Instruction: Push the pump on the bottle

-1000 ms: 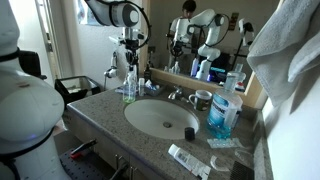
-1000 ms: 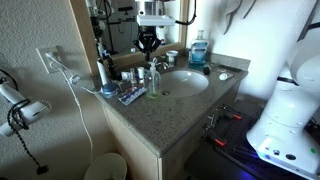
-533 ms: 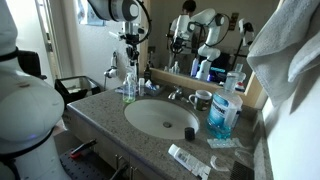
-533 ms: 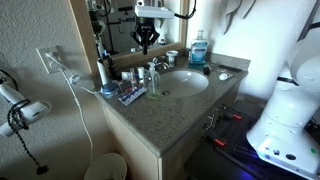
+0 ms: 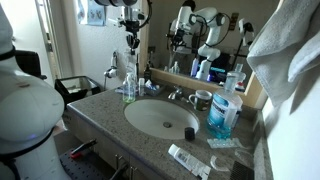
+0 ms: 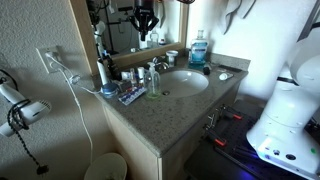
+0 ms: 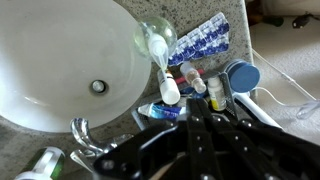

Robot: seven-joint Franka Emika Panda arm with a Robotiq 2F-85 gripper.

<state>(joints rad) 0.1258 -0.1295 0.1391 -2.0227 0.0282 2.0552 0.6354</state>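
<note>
The slim clear bottle [image 5: 129, 88] stands upright on the counter beside the sink, also seen in an exterior view [image 6: 153, 80]. Its pale pump [image 5: 129, 72] tops it. In the wrist view the bottle [image 7: 153, 40] is seen from above, with the pump [image 7: 170, 91] nearest the camera. My gripper [image 5: 131, 41] hangs well above the pump, apart from it, as an exterior view [image 6: 146, 24] also shows. In the wrist view its black fingers [image 7: 192, 112] are closed together and hold nothing.
The oval sink [image 5: 160, 116] is beside the bottle, with a faucet [image 7: 85, 135] behind it. Small bottles, a toothpaste tube [image 7: 165, 111] and a blister pack [image 7: 205, 40] crowd the bottle. A large blue bottle [image 5: 222, 115], mug [image 5: 201, 99] and white tube [image 5: 188, 160] stand farther off.
My gripper has risen straight up from just above the pump to well above it. The bottle has stayed in place.
</note>
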